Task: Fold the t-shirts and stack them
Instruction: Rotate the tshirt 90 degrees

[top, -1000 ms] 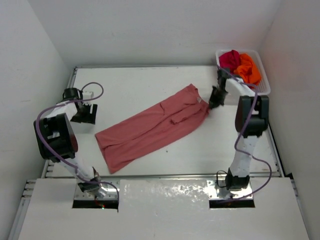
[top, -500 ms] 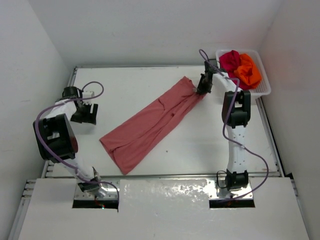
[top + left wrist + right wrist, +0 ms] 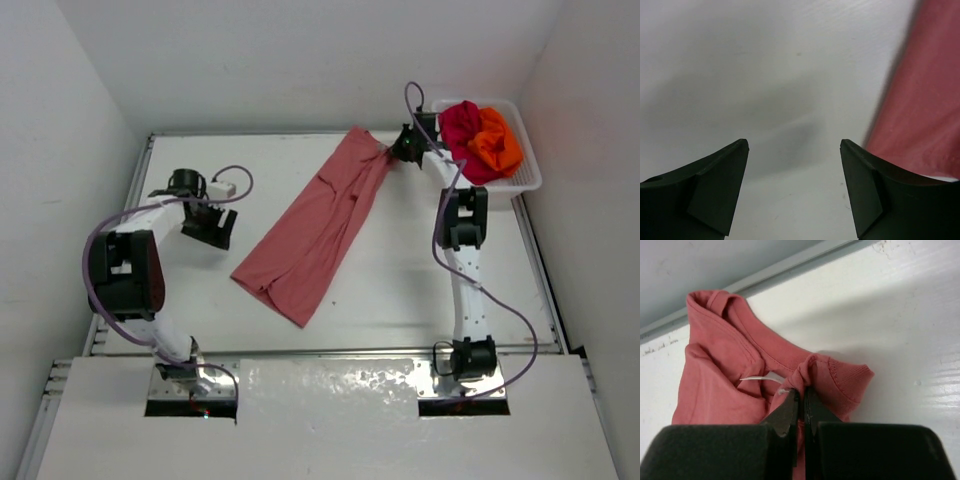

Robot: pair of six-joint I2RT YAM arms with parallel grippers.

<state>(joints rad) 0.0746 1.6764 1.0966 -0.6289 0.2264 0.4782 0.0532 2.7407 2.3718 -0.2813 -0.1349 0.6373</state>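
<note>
Overhead: found salmon t-shirt (image 3: 318, 225) laid diagonally on counter (image 3: 400, 290), collar end at right pincer (image 3: 408, 148), loose hem nearest left pincer (image 3: 208, 225). Left wrist: noted pincer released, cloth just to its right. Right wrist: confirmed pincer clenched on collar fold.

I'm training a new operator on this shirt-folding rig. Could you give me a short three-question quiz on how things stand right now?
1. True or false: the left gripper is open and holds nothing.
2. How many t-shirts lie in the basket?
3. The right gripper is shut on: A the pink t-shirt, B the basket's rim, C nothing.
Key: 1 true; 2 two, the red t-shirt and the orange t-shirt; 3 A.
</note>
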